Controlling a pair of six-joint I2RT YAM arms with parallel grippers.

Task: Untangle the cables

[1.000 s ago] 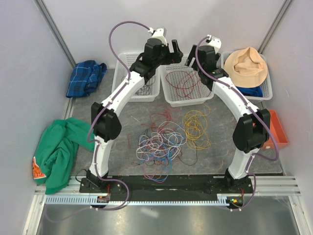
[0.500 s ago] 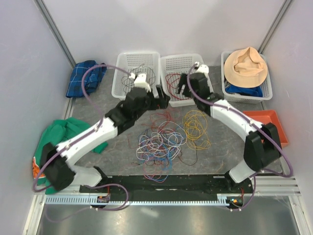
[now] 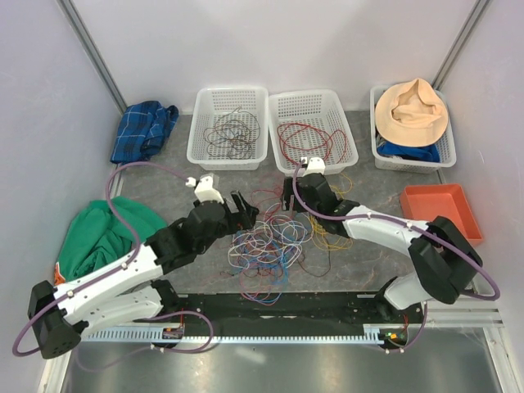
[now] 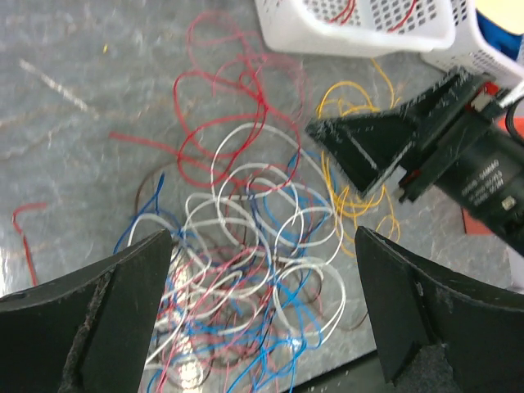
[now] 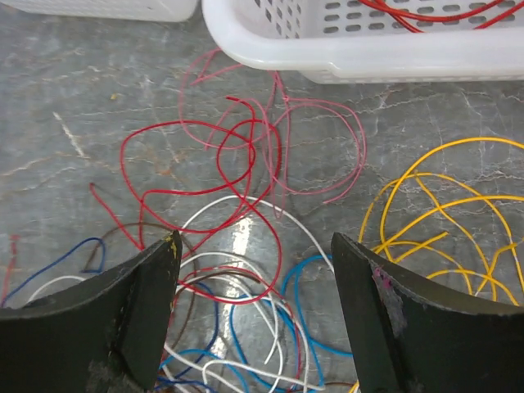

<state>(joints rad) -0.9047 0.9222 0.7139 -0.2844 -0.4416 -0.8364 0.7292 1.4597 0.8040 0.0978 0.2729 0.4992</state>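
Observation:
The cables [image 3: 266, 241] lie in a loose tangle of white, blue, red and brown loops on the grey table. Red loops [image 5: 219, 160] spread at its far side. Yellow loops [image 5: 442, 221] lie to its right, partly under the right arm. My left gripper [image 3: 248, 213] hangs low over the tangle's left edge, and in the left wrist view the left gripper [image 4: 262, 246] is open with white and blue loops [image 4: 246, 213] below the gap. My right gripper [image 3: 288, 211] hovers over the far right side. Seen from its own wrist, the right gripper [image 5: 255, 246] is open and holds nothing.
Three white baskets stand along the back: the left basket [image 3: 196, 139] with dark wires, the middle basket [image 3: 278, 160] with red wires, the right basket [image 3: 378, 151] with a tan hat [image 3: 416, 110]. An orange tray [image 3: 442, 209] sits right, a blue cloth [image 3: 143, 127] and a green cloth [image 3: 102, 237] left.
Both arms have swung down from over the baskets to low over the tangle. The right jaws have narrowed a little. The cables have not moved.

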